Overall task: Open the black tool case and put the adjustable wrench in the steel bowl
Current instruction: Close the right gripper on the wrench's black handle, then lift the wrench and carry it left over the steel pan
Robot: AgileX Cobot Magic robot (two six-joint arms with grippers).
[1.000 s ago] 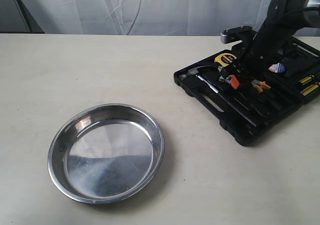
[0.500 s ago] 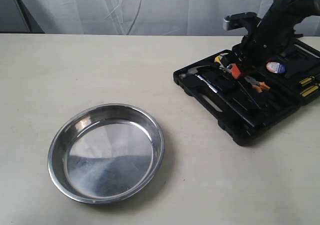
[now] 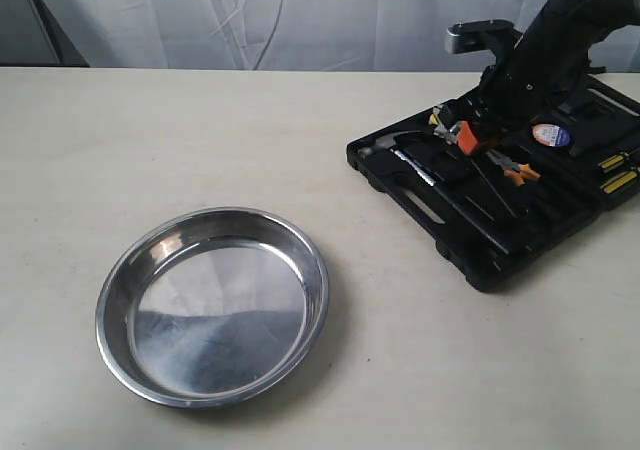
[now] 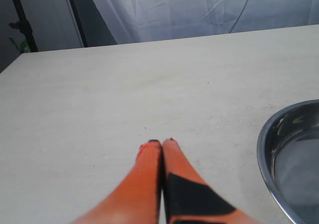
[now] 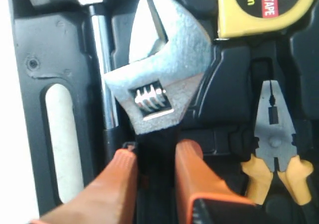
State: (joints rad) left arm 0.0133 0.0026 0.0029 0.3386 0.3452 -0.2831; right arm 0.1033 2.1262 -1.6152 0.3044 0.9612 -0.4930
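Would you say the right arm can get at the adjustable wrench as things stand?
Probably yes: the tool case is open and the right end effector seems closed on the adjustable wrench handle, hammer and pliers beside it.

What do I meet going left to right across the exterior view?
Steel bowl → hammer head → right gripper clasping the adjustable wrench → orange-handled pliers → yellow-handled screwdrivers. Everything after the bowl is at the open black tool case.

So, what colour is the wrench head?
Silver, bare metal. The wrench shows best in the right wrist view.
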